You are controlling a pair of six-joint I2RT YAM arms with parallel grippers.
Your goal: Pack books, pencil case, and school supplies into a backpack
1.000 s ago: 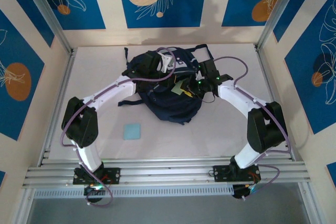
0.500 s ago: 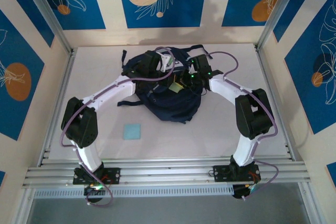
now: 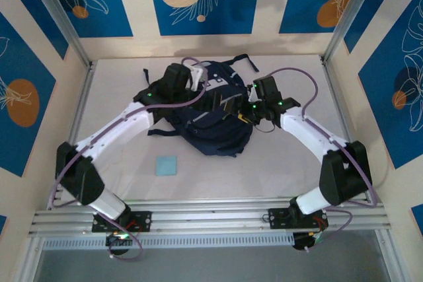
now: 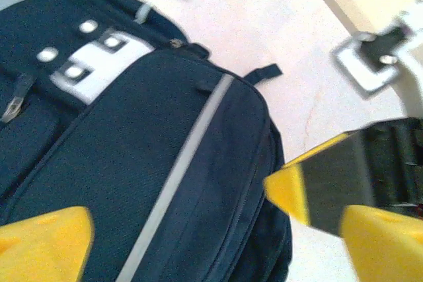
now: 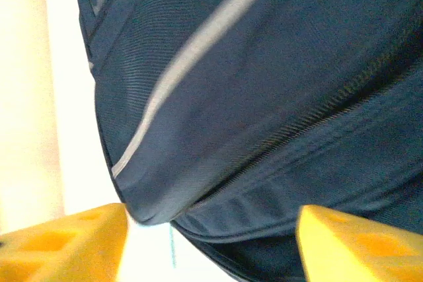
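One navy backpack (image 3: 213, 129) is seen lying at the far middle of the table (image 3: 284, 170). Two arms are bent over it, one from each side. In the left wrist view, one pale stripe (image 4: 178, 163) is counted on its fabric, along with one white-grey patch (image 4: 99, 70) set with four round studs.

The left gripper (image 4: 215, 242) is held above the backpack. Its two yellow fingers (image 4: 43, 242) are spread wide, and nothing is clasped between them.

The right gripper (image 5: 215, 241) is held close against the backpack's side, where one zip line (image 5: 297, 140) is seen running across the fabric. Its two yellow fingers (image 5: 357, 246) are likewise parted, and no fabric is pinched between them.

One light blue square pad (image 3: 166, 165) is found flat on the table, on the left arm's side, apart from the backpack's near edge.
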